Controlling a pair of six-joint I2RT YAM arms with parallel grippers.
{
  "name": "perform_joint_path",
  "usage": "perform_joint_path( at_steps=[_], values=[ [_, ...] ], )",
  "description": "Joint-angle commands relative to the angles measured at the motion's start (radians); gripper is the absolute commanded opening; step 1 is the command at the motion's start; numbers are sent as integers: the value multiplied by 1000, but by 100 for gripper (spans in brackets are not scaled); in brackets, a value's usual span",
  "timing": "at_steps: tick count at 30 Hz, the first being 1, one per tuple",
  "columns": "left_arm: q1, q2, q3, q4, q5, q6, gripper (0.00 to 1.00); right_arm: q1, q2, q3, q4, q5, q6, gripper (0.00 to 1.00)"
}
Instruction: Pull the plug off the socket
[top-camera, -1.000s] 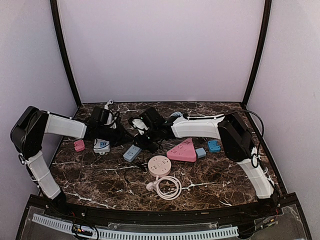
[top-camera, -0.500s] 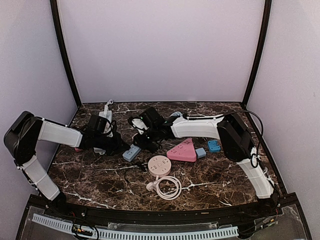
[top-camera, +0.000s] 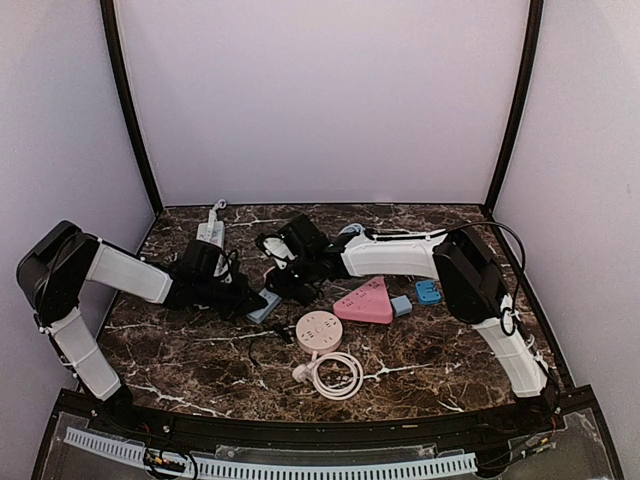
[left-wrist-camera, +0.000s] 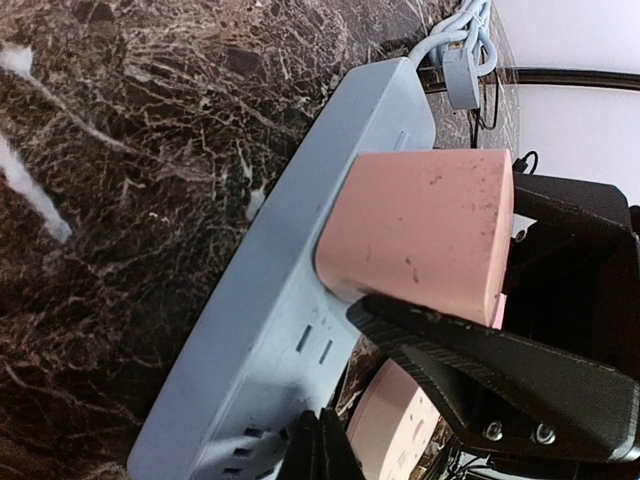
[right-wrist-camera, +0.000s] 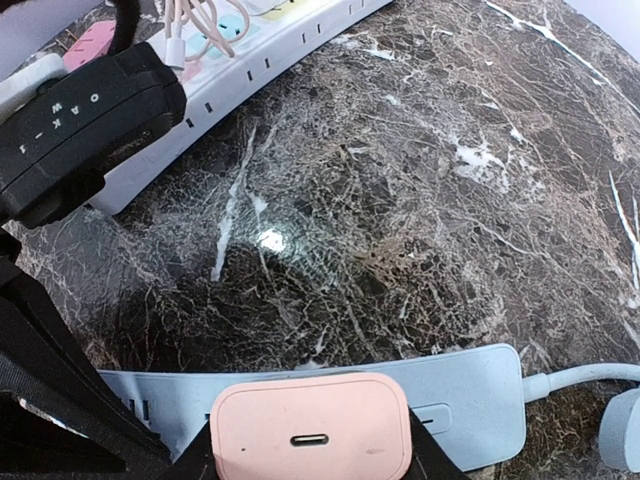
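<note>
A pink plug (left-wrist-camera: 415, 235) sits in the light-blue socket strip (left-wrist-camera: 270, 320), which lies flat on the marble. My right gripper (right-wrist-camera: 310, 455) is shut on the plug (right-wrist-camera: 310, 430), one black finger (left-wrist-camera: 480, 370) against each side. My left gripper (left-wrist-camera: 320, 450) is shut, its tips resting on the strip's near end by the free slots. In the top view the left gripper (top-camera: 247, 300) meets the strip (top-camera: 264, 306) from the left. The right gripper (top-camera: 292, 283) reaches it from the right and hides the plug.
A white power strip (right-wrist-camera: 260, 65) with cables lies at the back left. A round pink socket (top-camera: 318, 330), a pink triangular one (top-camera: 366, 301), two small blue adapters (top-camera: 428, 292) and a coiled white cable (top-camera: 336, 374) lie near the front and right.
The left arm has moved forward and down to the blue strip, and its jaws have shut. The right arm has held still on the plug.
</note>
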Motion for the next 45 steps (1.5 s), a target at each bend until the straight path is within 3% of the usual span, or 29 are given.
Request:
perform_joint_path(
  at_steps=[1, 17, 28, 45],
  values=[
    [-3, 6, -40, -4, -71, -23, 0, 9, 5, -8, 52, -1, -4, 27],
    [-3, 106, -16, -152, -153, -8, 0, 32, -88, -110, 202, 32, -48, 26],
    [-4, 119, -31, -176, -173, -9, 0, 3, -128, -156, 289, 5, 24, 24],
    [-4, 125, -40, -176, -195, -20, 0, 10, -187, -211, 365, 6, 7, 23]
  ],
)
